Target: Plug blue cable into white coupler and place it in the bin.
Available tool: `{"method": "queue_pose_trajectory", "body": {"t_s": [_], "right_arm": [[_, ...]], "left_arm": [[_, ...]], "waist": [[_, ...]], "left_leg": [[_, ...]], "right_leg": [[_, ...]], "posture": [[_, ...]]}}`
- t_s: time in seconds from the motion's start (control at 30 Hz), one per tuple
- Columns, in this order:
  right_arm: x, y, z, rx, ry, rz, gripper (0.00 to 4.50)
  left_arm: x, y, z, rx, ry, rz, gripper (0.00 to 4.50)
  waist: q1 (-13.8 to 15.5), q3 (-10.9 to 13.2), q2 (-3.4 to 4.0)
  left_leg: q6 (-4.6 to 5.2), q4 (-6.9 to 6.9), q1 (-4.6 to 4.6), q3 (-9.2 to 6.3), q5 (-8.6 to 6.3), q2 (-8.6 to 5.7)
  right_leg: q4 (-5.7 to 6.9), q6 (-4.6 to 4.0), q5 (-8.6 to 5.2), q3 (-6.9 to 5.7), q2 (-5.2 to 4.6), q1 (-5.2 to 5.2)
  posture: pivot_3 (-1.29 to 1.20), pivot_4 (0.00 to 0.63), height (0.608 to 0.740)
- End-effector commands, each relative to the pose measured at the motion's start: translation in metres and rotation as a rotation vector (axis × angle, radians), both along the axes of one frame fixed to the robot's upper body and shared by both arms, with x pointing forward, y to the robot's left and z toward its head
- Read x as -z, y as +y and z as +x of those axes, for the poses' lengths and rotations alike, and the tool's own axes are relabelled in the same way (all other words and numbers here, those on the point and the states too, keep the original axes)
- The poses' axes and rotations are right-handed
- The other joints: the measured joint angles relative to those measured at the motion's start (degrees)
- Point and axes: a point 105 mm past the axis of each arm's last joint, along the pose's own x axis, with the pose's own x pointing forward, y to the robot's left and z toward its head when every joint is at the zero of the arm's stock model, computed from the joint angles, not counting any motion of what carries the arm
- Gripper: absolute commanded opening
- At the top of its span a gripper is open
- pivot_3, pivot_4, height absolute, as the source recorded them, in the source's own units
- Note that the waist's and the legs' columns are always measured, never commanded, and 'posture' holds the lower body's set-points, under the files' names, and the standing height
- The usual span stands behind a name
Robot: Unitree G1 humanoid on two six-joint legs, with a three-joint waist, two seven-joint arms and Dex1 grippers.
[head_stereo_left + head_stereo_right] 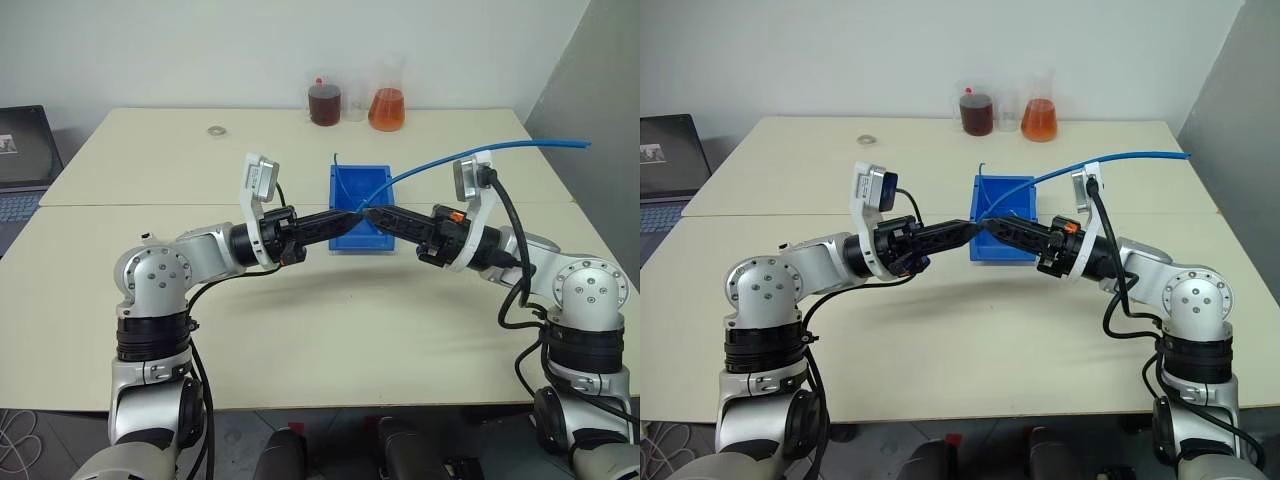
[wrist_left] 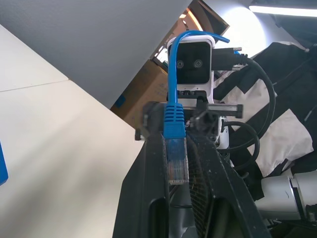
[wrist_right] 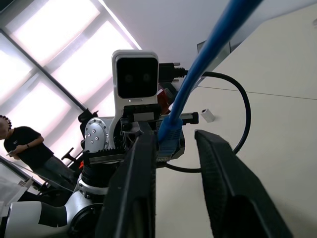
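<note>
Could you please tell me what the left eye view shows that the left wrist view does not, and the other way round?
Left eye view: the bin standing on the table, a flask of orange liquid at the table's far edge, and a laptop off to the left.
Left wrist view: the clear plug at the cable's tip, up close, clamped between the black fingers.
Both: the blue cable, the left gripper holding it, and the right arm's wrist camera.
</note>
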Motion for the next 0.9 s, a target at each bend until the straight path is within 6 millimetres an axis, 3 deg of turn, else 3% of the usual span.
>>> {"method": "queue_pose_trajectory", "body": {"t_s": [0.03,0.07,0.47,0.5,0.67,0.8,0.9], "right_arm": [[-0.0087,0.0061,-0.0066,-0.040,-0.038,0.018,0.29],[-0.0094,0.0068,-0.0061,-0.042,-0.036,0.024,0.13],[-0.0141,0.0081,-0.0071,-0.074,-0.027,0.039,0.11],[-0.0147,0.0085,-0.0088,-0.090,-0.022,0.045,0.80],[-0.0165,0.0129,-0.0074,-0.089,-0.029,0.042,1.89],[-0.0178,0.0147,-0.0069,-0.097,-0.028,0.046,1.89],[-0.0182,0.0144,-0.0063,-0.098,-0.023,0.051,1.34]], "left_arm": [[-0.0107,-0.0019,-0.0083,0.036,-0.049,-0.017,0.23],[-0.0105,-0.0023,-0.0093,0.040,-0.049,-0.016,0.23],[-0.0090,-0.0017,-0.0088,0.034,-0.051,-0.011,0.23],[-0.0088,-0.0012,-0.0090,0.033,-0.051,-0.010,0.23],[-0.0082,0.0002,-0.0086,0.028,-0.050,-0.008,0.23],[-0.0083,0.0005,-0.0087,0.026,-0.051,-0.007,0.23],[-0.0080,0.0011,-0.0085,0.022,-0.051,-0.005,0.23]], "waist": [[0.00,0.00,0.00],[0.00,0.00,0.00],[0.00,0.00,0.00],[0.00,0.00,0.00],[-0.02,0.00,0.00],[-0.01,0.00,0.00],[0.00,0.00,0.00]], "left_leg": [[0.00,0.00,0.00,0.00,0.00,0.00],[0.00,0.00,0.00,0.00,0.00,0.00],[0.00,-0.01,-0.01,0.00,0.00,0.00],[0.00,-0.01,-0.01,0.00,0.00,0.00],[0.00,-0.01,-0.01,0.00,0.00,0.00],[0.00,-0.01,-0.02,0.00,0.00,0.00],[0.00,-0.01,-0.02,0.00,0.00,0.00]], "right_leg": [[0.00,0.00,0.00,0.00,0.00,0.00],[0.00,0.00,0.00,0.00,0.00,0.00],[-0.02,0.00,0.00,0.00,0.00,-0.01],[-0.02,0.00,0.00,0.00,0.00,-0.01],[-0.02,0.00,0.00,0.00,0.00,-0.01],[-0.03,0.00,0.00,0.00,0.00,-0.01],[-0.04,0.00,0.00,0.00,0.00,-0.01]], "posture": [[0.00,0.150,0.740],[0.00,0.150,0.740],[0.00,0.150,0.740],[0.00,0.150,0.740],[0.00,0.150,0.740],[0.00,0.150,0.740],[0.00,0.150,0.740]]}}
